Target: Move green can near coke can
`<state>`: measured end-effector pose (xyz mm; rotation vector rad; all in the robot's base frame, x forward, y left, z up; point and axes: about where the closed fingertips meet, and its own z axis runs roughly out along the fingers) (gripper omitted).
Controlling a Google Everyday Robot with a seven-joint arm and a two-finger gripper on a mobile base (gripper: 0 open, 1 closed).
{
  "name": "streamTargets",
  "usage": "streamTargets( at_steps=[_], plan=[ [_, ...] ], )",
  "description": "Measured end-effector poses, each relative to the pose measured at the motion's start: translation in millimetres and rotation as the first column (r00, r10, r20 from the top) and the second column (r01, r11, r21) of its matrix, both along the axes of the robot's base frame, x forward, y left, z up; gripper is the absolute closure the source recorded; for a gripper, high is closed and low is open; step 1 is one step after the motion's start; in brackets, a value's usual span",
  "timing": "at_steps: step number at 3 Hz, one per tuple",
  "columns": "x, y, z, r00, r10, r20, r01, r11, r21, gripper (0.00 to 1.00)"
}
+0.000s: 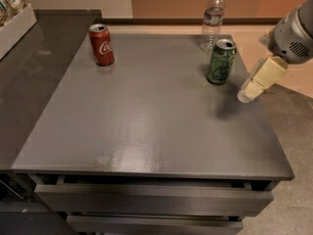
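The green can (221, 61) stands upright at the back right of the grey table (146, 116). The coke can (101, 44) stands upright at the back left, far from the green can. My gripper (250, 88) hangs over the table's right edge, just right of the green can and slightly nearer the camera, not touching it. It holds nothing that I can see.
A clear plastic water bottle (213, 18) stands just behind the green can near the table's back edge. A dark counter (39, 62) adjoins the table on the left, with a white box (14, 26) of packets on it. Drawers (146, 199) sit under the table front.
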<state>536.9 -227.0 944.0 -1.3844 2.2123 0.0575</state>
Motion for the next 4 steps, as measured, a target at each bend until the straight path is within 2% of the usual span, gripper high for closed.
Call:
streamTargets(
  at_steps=[1, 2, 3, 4],
  plan=[
    [28, -6, -1, 0.9979, -0.063, 0.015, 0.062, 0.995, 0.08, 0.0],
    [54, -10, -9, 0.9939, -0.11, 0.007, 0.107, 0.983, 0.148, 0.0],
    [75, -12, -18, 0.9905, -0.138, 0.006, 0.134, 0.971, 0.2, 0.0],
    [92, -12, -28, 0.9896, -0.143, 0.016, 0.135, 0.958, 0.254, 0.0]
  ],
)
